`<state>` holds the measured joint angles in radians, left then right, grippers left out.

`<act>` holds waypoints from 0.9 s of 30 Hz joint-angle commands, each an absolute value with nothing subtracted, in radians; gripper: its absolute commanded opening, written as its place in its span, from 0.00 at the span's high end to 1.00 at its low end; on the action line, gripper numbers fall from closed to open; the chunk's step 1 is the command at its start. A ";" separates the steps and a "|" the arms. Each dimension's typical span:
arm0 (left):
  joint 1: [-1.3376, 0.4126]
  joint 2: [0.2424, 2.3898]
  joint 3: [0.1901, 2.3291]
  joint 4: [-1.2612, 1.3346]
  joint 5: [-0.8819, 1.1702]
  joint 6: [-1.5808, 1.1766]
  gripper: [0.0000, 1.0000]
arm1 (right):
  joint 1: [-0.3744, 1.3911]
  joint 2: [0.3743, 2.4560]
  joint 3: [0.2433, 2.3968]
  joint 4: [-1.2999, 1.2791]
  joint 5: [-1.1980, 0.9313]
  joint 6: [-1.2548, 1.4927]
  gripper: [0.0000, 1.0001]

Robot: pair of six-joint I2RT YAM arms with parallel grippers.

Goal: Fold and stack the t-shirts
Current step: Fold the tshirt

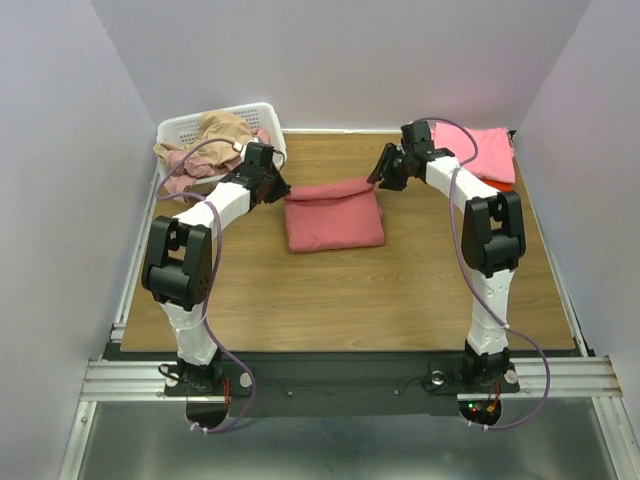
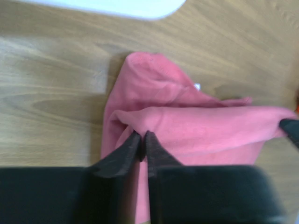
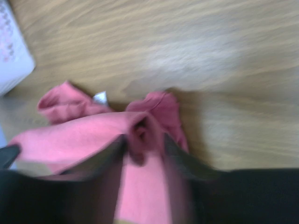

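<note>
A dusty red t-shirt lies partly folded in the middle of the table, its far edge lifted and stretched between both grippers. My left gripper is shut on the far left corner; in the left wrist view the jaws pinch the cloth. My right gripper holds the far right corner; the blurred right wrist view shows a bunched fold between its fingers. A folded bright pink t-shirt lies on an orange-red one at the far right. Tan and pale rose t-shirts fill the basket.
The white lattice basket stands at the far left corner, close behind my left arm; it also shows in the left wrist view and the right wrist view. Bare wooden table lies in front of the shirt.
</note>
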<state>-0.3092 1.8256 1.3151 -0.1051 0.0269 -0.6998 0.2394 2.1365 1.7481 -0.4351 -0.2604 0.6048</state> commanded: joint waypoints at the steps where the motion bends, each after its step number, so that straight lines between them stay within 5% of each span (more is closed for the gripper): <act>1: -0.299 1.799 1.397 -0.114 0.035 -0.660 0.68 | 0.219 2.141 1.807 -0.393 -0.292 0.574 0.40; 3: -0.301 1.786 1.397 -0.106 0.067 -0.654 0.57 | 0.221 2.131 1.809 -0.394 -0.259 0.572 0.27; 4: -0.302 1.783 1.396 -0.107 0.080 -0.644 0.23 | 0.221 2.126 1.801 -0.394 -0.255 0.565 0.22; 5: -0.305 1.770 1.393 -0.107 0.089 -0.640 0.02 | 0.219 2.114 1.793 -0.394 -0.252 0.561 0.18; 6: -0.307 1.763 1.388 -0.107 0.092 -0.637 0.02 | 0.221 2.109 1.786 -0.394 -0.255 0.555 0.14; 7: -0.308 1.753 1.370 -0.107 0.092 -0.634 0.02 | 0.221 2.102 1.773 -0.394 -0.261 0.548 0.00; 27: -0.371 1.474 1.106 -0.074 0.071 -0.638 0.02 | 0.244 1.777 1.468 -0.388 -0.255 0.411 0.00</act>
